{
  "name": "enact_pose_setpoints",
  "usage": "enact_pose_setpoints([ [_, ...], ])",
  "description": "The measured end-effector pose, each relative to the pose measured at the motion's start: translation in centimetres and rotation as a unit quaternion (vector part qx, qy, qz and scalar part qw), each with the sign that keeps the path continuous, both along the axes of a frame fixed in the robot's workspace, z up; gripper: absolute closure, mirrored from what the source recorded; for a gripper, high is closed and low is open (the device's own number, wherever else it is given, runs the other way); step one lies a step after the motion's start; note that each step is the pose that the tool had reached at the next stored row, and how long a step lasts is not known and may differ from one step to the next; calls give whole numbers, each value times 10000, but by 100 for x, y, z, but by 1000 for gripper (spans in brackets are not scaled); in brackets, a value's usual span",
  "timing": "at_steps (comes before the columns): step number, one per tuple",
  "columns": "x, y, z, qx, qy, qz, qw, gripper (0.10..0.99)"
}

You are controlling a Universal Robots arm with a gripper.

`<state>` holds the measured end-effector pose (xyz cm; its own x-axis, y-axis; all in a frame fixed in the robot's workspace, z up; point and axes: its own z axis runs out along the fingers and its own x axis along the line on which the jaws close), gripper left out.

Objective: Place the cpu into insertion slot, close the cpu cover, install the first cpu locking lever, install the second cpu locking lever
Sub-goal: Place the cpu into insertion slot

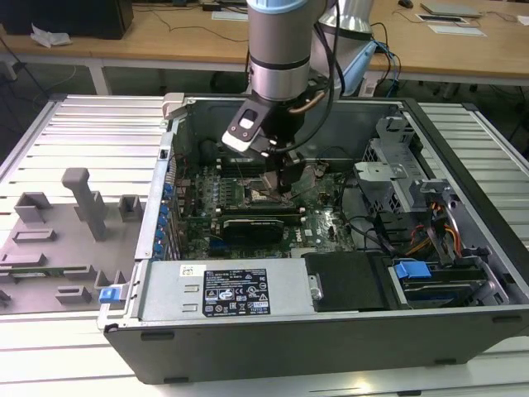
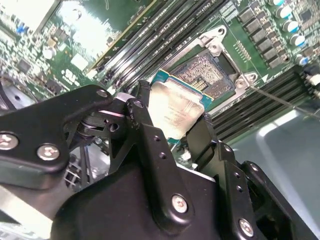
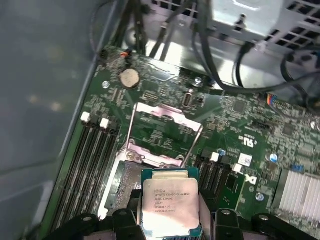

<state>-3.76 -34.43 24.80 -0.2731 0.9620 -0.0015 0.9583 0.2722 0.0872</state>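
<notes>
Close over the black-framed square insertion slot (image 2: 207, 75), the black two-finger gripper (image 2: 171, 115) clamps the flat silver-beige square cpu (image 2: 177, 106) by opposite edges, not yet seated. A skewed descent would likely bend contacts or snag the raised grey-metal cpu cover (image 3: 167, 113) on the far side. Long black memory slots (image 3: 90, 160) crowd either side.

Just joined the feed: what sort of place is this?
Probably a lab or workshop: an open computer case on a slatted metal table, grey fixture blocks beside it, wooden desks behind.
</notes>
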Motion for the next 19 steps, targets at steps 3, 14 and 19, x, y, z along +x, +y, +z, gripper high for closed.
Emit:
enact_pose_setpoints([
  [3,0,0,-11,-5,0,-222,9998,545],
  [14,0,27,-25,-114,-4,-721,9973,545],
  [19,0,76,-32,-209,-10,-751,9970,545],
])
